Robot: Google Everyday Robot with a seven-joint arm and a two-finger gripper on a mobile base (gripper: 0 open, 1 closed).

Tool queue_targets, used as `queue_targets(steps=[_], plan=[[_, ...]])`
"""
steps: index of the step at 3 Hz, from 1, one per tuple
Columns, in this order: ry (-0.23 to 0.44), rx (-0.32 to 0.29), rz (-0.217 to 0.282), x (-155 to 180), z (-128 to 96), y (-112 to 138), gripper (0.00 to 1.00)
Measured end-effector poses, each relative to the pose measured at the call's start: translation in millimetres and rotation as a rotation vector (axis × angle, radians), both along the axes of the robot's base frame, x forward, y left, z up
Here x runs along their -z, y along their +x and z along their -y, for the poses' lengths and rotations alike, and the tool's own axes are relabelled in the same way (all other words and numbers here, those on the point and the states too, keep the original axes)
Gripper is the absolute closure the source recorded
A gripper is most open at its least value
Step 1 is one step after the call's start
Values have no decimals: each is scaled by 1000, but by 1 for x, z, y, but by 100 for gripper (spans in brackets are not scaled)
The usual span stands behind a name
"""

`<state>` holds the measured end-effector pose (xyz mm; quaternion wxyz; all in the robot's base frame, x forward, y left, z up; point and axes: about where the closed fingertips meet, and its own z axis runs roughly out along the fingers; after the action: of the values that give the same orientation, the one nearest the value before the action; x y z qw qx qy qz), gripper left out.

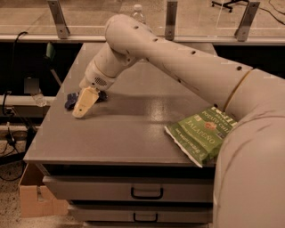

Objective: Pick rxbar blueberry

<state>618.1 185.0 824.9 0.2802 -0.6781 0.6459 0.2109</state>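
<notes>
The rxbar blueberry (pixel 70 100) is a small dark navy wrapper lying near the left edge of the grey table (pixel 133 129). Both its ends show; the middle is hidden behind my gripper. My gripper (pixel 84 103) is cream-coloured, points down and to the left, and sits right over the bar at table level. I cannot tell whether it is touching or holding the bar. The white arm reaches in from the right across the table.
A large green jalapeno chip bag (pixel 200 133) lies at the table's front right corner. A clear water bottle (pixel 138 10) stands at the back behind the arm. Drawers (pixel 147 192) are below the tabletop, and a cardboard box (pixel 33 196) is on the floor at left.
</notes>
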Motion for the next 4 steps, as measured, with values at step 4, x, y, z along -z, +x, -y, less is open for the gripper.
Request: queue_targets(steps=[4], plan=[[84,25,46,-48,9,-6,100]])
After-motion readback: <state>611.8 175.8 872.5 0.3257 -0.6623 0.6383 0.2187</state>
